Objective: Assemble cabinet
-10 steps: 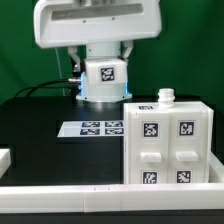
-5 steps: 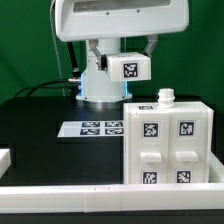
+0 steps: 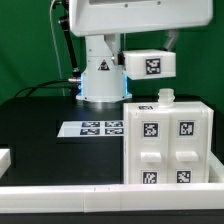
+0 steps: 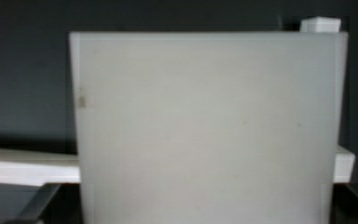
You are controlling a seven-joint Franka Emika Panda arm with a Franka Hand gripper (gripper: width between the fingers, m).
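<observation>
glossy white arm housing [image 3: 135, 14]; rounded white base [image 3: 100, 78] with a blue glowing ring [image 3: 80, 94]; thin black cable [image 3: 72, 62].

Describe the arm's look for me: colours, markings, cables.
The arm is glossy white with rounded housings. Its base column is white, bears a small dark triangular mark, and has a blue glowing ring at its foot. Dark cables run down on the exterior view's left. The fingers are hidden behind the white tagged piece.

White cabinet [image 3: 168, 145] upright — tagged piece [image 3: 150, 64] aloft.
</observation>
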